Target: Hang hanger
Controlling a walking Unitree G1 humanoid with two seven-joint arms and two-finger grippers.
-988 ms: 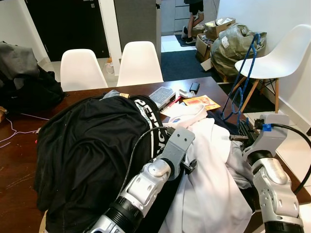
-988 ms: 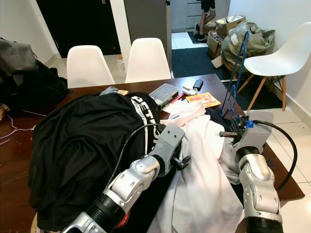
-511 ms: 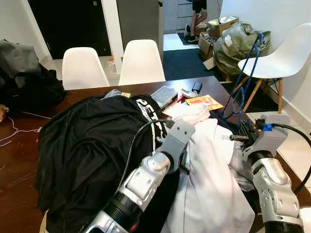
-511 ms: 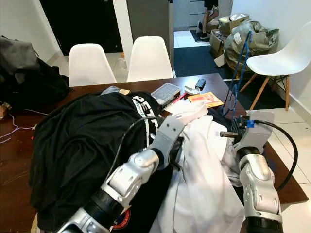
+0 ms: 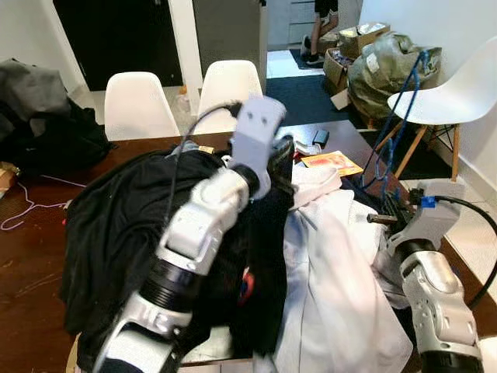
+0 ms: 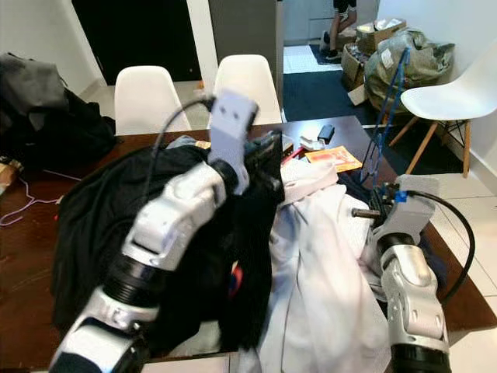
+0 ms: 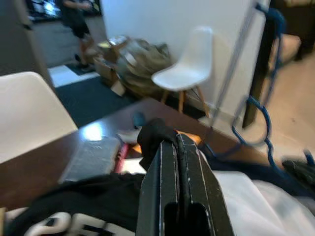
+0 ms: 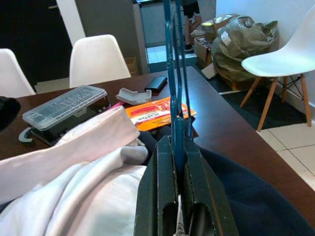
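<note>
My right gripper (image 5: 387,208) is at the table's right edge, shut on the lower end of a blue hanger (image 5: 397,109) that stands upright above it. The right wrist view has the hanger's blue rods (image 8: 173,73) rising from between the closed fingers (image 8: 160,172). My left gripper (image 5: 281,149) is raised over the middle of the table, shut on a fold of the black garment (image 5: 132,225), which hangs down from it. The black cloth (image 7: 152,137) bunches at the fingertips in the left wrist view. A white garment (image 5: 334,264) lies between the two arms.
On the dark wooden table (image 5: 31,256) lie a clear plastic case (image 8: 64,108), an orange leaflet (image 5: 330,162) and a small black device (image 5: 320,137). White chairs (image 5: 140,105) stand behind it, another (image 5: 458,89) at the right. Bags (image 5: 380,66) and a person's legs (image 5: 322,27) are further back.
My left arm has swung up and away from me, lifting the edge of the black garment off the pile. The right gripper and hanger have stayed put.
</note>
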